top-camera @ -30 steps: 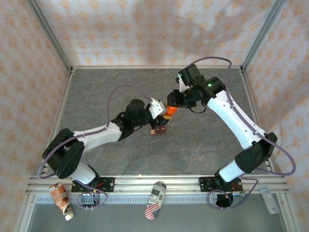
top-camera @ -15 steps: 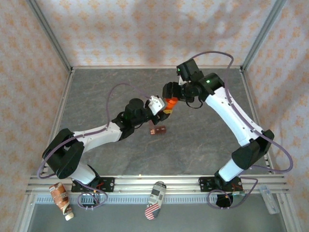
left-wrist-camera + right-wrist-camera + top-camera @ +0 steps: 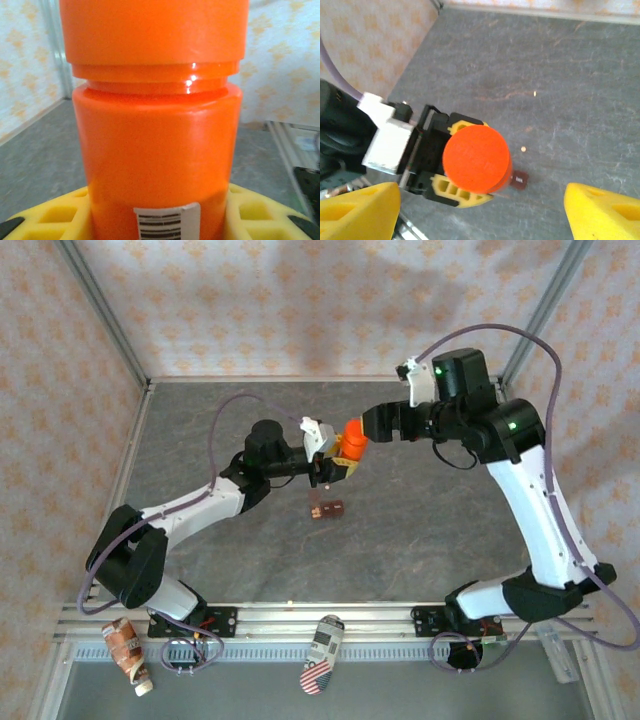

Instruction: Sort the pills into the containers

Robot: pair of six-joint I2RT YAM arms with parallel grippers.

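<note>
Near the left gripper point(image 3: 337, 466) with its orange bottle point(image 3: 351, 440), the containers point(image 3: 326, 509), untouched

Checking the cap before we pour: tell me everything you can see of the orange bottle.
The orange bottle is glossy, opaque plastic, a cylinder with a wider matching cap on and a white barcode label low on its body. The left gripper clamps its base between yellow fingers, holding it above the table.

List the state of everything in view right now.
orange bottle: cap on, clamped in the left gripper, above the table
left gripper: shut on the orange bottle
right gripper: open, apart from the cap
container: on the table, not gripped
pills: two pale specks loose on the table
</note>
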